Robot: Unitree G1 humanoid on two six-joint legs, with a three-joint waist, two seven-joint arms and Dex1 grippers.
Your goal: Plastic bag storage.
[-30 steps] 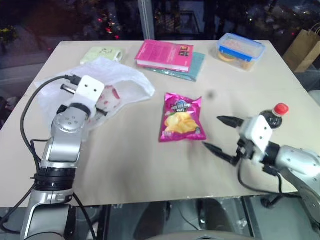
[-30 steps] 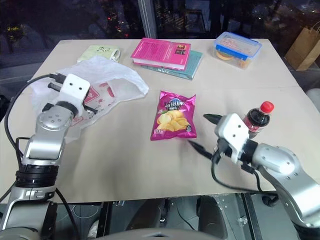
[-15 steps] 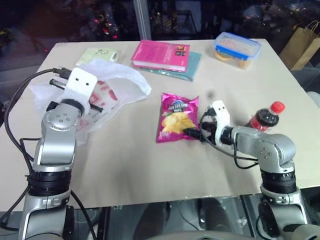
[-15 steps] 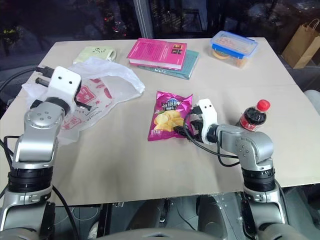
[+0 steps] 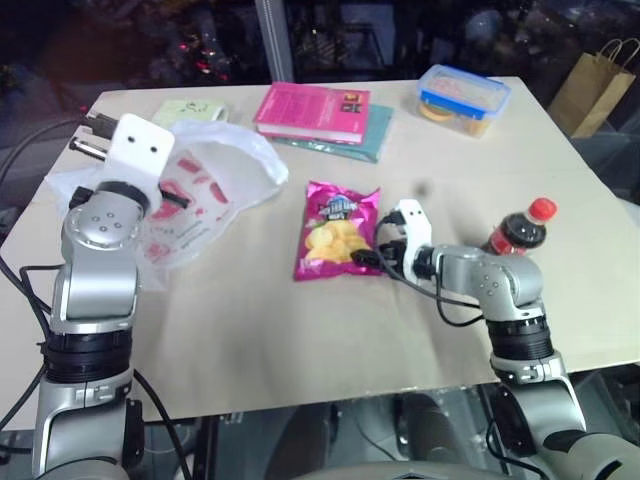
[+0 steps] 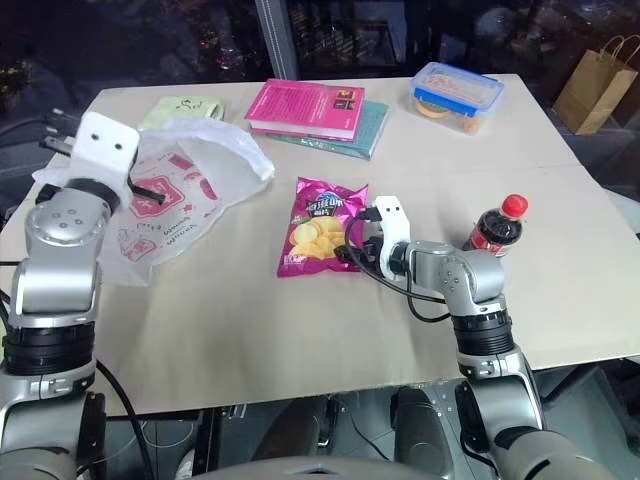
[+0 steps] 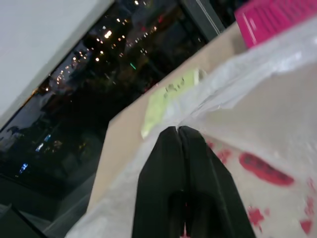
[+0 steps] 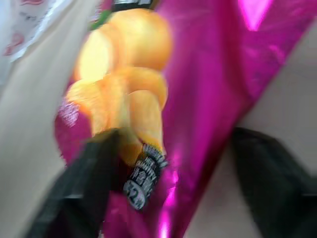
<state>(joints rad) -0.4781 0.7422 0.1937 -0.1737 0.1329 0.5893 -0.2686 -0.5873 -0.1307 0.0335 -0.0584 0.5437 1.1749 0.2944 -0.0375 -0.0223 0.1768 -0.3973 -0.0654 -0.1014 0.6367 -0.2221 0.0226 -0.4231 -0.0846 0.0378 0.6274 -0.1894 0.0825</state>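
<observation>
The large, crinkly translucent white plastic bag lies on the beige counter at the robot's left, its edge pinched in the closed left fingers. The right fingers, part open, straddle the magenta chips packet's near corner, right of the bag.

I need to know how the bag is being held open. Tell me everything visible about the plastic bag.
The plastic bag is thin, crinkly, translucent white with red print. It lies spread on the table's left side, near a pale green packet. The left pincer, shut, pinches its upper edge and lifts it.
</observation>
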